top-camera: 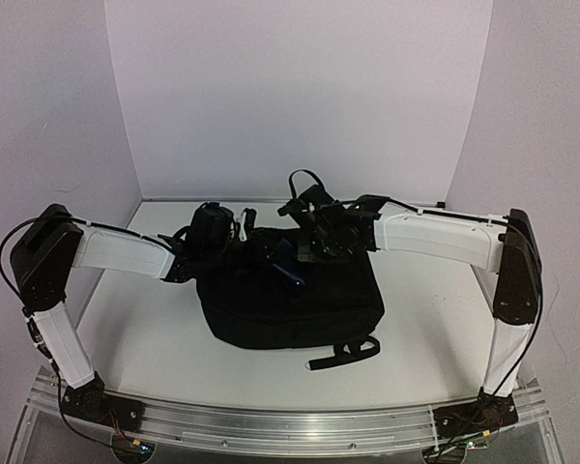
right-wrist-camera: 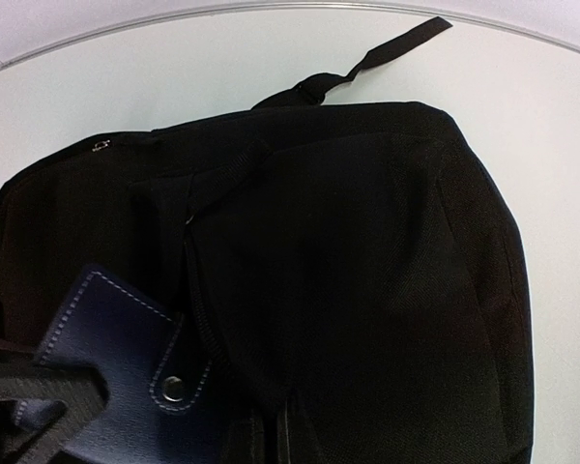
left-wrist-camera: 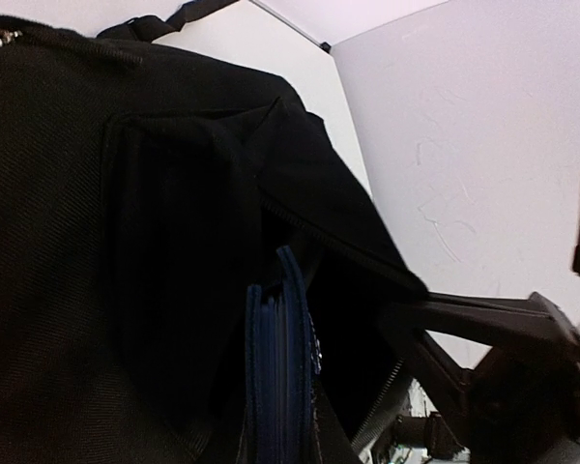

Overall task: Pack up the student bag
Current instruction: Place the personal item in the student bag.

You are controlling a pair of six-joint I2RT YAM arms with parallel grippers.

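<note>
The student bag (top-camera: 290,300) lies on the white table (top-camera: 145,338).

My top external view sits high behind the arm bases (top-camera: 82,398), looking down and forward over the whole table (top-camera: 145,338), the student bag (top-camera: 290,300) small at its centre. My left wrist camera is pressed close against the bag, facing along its fabric toward a pale wall (left-wrist-camera: 464,174). My right wrist camera looks down on the bag from near above. All three share the bag's opening and the dark-blue pouch (right-wrist-camera: 116,348) in it.
</note>
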